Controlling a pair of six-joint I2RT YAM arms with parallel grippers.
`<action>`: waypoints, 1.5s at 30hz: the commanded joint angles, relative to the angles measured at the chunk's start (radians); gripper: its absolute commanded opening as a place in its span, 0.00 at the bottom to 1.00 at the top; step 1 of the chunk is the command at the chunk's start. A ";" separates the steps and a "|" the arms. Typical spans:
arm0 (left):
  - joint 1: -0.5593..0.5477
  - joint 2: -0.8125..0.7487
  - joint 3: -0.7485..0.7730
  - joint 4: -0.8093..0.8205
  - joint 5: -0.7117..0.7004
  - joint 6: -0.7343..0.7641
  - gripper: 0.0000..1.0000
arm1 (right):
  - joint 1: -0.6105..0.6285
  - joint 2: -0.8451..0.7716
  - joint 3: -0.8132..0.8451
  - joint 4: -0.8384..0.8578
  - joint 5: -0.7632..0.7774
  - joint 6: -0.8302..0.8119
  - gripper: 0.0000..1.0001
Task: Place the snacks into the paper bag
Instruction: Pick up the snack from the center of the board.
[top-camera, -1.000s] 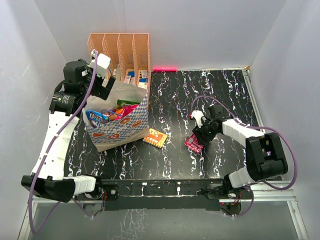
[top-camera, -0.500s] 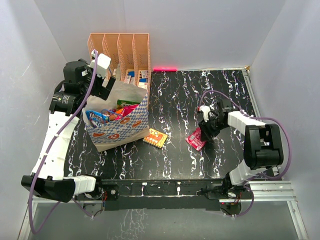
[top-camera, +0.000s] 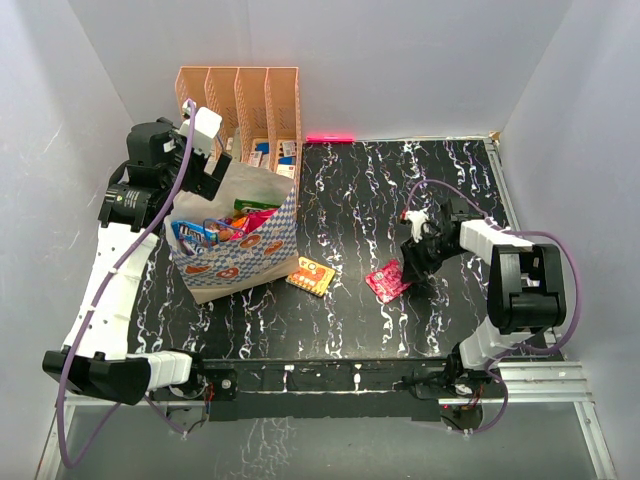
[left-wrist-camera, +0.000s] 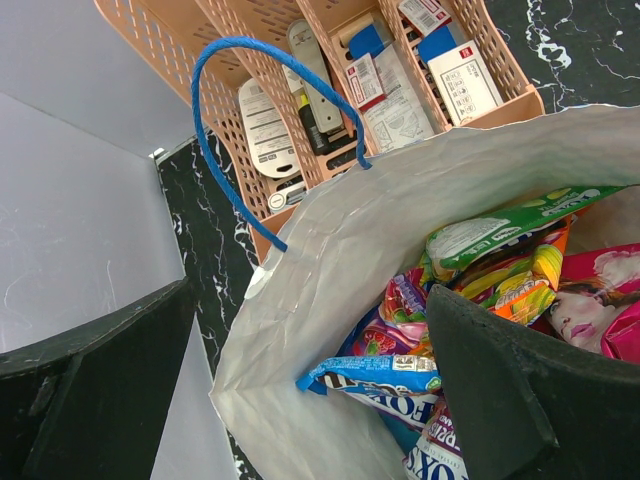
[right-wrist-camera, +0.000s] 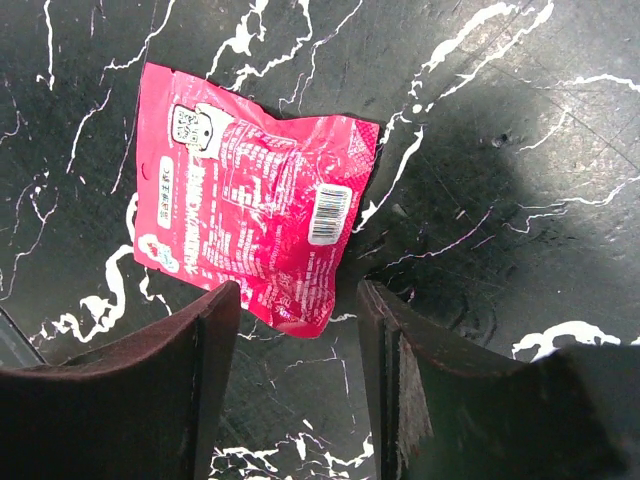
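The paper bag (top-camera: 262, 252) with blue checks and donut prints stands open at the left and holds several snacks (left-wrist-camera: 470, 300). My left gripper (top-camera: 208, 152) hangs open over the bag's back rim, holding nothing; its fingers (left-wrist-camera: 520, 390) straddle the bag's white inner wall (left-wrist-camera: 330, 300). A pink packet (top-camera: 387, 281) lies flat on the black marbled table. My right gripper (top-camera: 412, 262) is open just right of it; in the right wrist view the packet's (right-wrist-camera: 255, 215) near corner lies between the fingertips (right-wrist-camera: 215, 330), untouched. An orange packet (top-camera: 312, 274) lies beside the bag.
A peach perforated file rack (top-camera: 240, 105) with small items stands behind the bag, also in the left wrist view (left-wrist-camera: 330, 100). A blue bag handle (left-wrist-camera: 225, 130) arches up. White walls enclose the table on three sides.
The right gripper turned a little but stayed beside the pink packet; the packet now lies flat on the table. The left arm has not moved.
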 joint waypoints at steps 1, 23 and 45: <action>0.006 -0.035 0.007 -0.005 0.010 0.003 0.98 | -0.021 0.028 0.024 -0.025 -0.012 -0.019 0.52; 0.007 -0.022 0.017 -0.006 0.025 -0.001 0.98 | -0.001 -0.052 -0.082 0.084 0.115 0.063 0.43; 0.006 -0.007 0.041 0.003 0.127 0.022 0.98 | -0.001 -0.146 0.087 0.083 -0.012 0.135 0.08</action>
